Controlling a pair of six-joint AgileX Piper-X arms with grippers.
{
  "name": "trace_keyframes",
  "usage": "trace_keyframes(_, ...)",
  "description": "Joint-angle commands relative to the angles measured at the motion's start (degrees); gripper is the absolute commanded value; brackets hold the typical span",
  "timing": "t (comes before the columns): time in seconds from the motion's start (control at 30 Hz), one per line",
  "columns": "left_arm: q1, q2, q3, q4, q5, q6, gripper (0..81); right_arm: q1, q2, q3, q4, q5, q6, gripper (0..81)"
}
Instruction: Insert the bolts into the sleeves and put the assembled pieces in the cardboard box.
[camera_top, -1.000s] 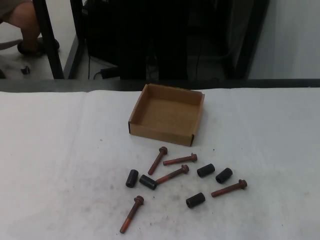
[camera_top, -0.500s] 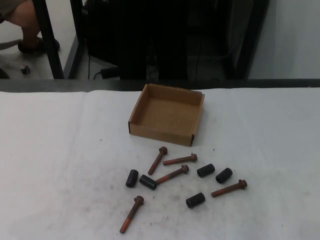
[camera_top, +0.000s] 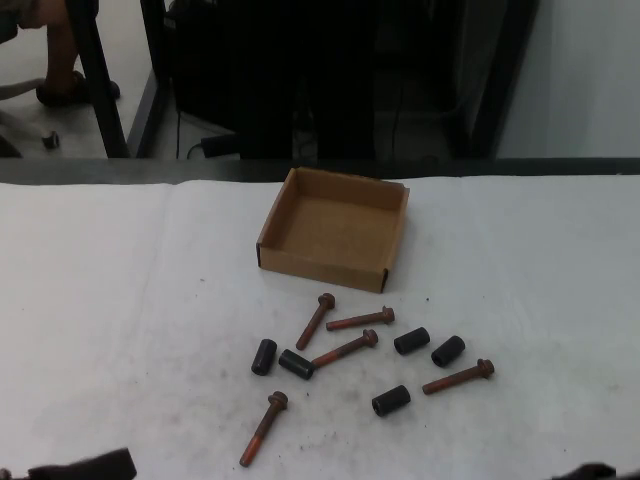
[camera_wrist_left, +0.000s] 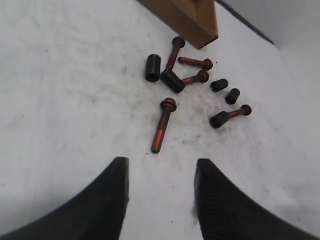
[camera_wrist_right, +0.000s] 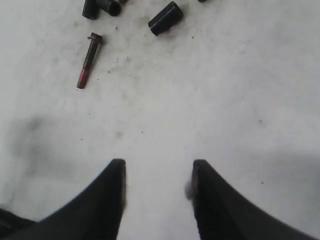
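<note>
Ahead of the left end effector (camera_wrist_left: 160, 200), whose two dark fingers stand wide apart with nothing between them, the job looks not yet begun. All five bolts (camera_top: 360, 320) lie loose on the counter (camera_top: 120, 300), and the five sleeves (camera_top: 411, 341) lie scattered among them. The cardboard box (camera_top: 335, 225) beyond the whole cluster holds nothing. One bolt's tip touches the side of a sleeve (camera_wrist_left: 172, 80), but it lies across the sleeve rather than inside it, so I judge no pair assembled. Every insertion and every drop into the box is therefore left to do. The right end effector (camera_wrist_right: 157, 200) is likewise spread wide and holds nothing. It hangs over bare counter, with a lone bolt (camera_wrist_right: 89, 60) and several sleeves well ahead of its fingertips. That same lone bolt (camera_wrist_left: 163, 125) is the piece nearest the left end effector, just beyond its fingers and apart from the rest. The bolts are long, slim metal pins with a rusty reddish-brown finish. Each has a flanged head at one end, and the nearest one shows a brighter red tip. The sleeves are short black cylinders with a dull matte surface, open at the end, and they look likely to roll if nudged. The box is shallow plain brown cardboard with low walls and an open top. The counter is covered in a white sheet, smudged with dark specks around the parts.
</note>
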Motion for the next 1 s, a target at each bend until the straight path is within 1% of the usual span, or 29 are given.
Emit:
trace_keyframes(0.0, -0.2, -0.2, -0.8, 1.1, -0.9, -0.4, 40.5, -1.9, 6.0, -4.4, 3.0, -1.0, 0.7, 41.1)
trace_keyframes(0.13, -0.2, -0.2, -0.8, 1.0, -1.2, -0.4, 40.5, -3.6, 15.2, -10.1, 2.7, -0.5, 2.3, 41.1)
trace_keyframes(0.2, -0.2, -0.2, -0.8, 1.0, -1.0, -0.4, 40.5, -4.7, 19.9, -13.1, 2.7, 0.8, 2.7, 41.1)
trace_keyframes(0.37, -0.2, -0.2, -0.8, 1.0, -0.9, -0.4, 40.5, -9.4, 31.3, -22.3, 2.6, 5.6, 4.3, 41.1)
trace_keyframes(0.47, -0.2, -0.2, -0.8, 1.0, -0.9, -0.4, 40.5, -12.3, 37.4, -27.8, 2.2, 7.1, 4.3, 41.1)
trace_keyframes(0.53, -0.2, -0.2, -0.8, 1.0, -0.9, -0.4, 40.5, -14.1, 41.4, -30.5, 2.3, 7.7, 4.9, 39.6)
trace_keyframes(0.63, -0.2, -0.2, -0.8, 1.0, -0.9, -0.4, 40.5, -15.8, 45.6, -33.3, 2.3, 7.6, 8.0, 36.3)
trace_keyframes(0.73, -0.2, -0.2, -0.8, 1.0, -0.9, -0.4, 40.5, -16.6, 48.3, -34.7, 2.3, 7.1, 11.8, 36.1)
trace_keyframes(0.83, -0.2, -0.2, -0.8, 1.0, -0.9, -0.4, 40.5, -16.7, 50.5, -34.8, 2.6, 4.7, 16.2, 36.1)
trace_keyframes(0.87, -0.2, -0.2, -0.8, 1.0, -0.9, -0.4, 40.5, -16.7, 51.5, -34.8, 3.0, 2.8, 17.7, 36.1)
trace_keyframes(0.97, -0.2, -0.2, -0.8, 1.0, -0.9, -0.4, 40.5, -16.6, 53.6, -34.8, 3.1, -0.3, 20.1, 36.1)
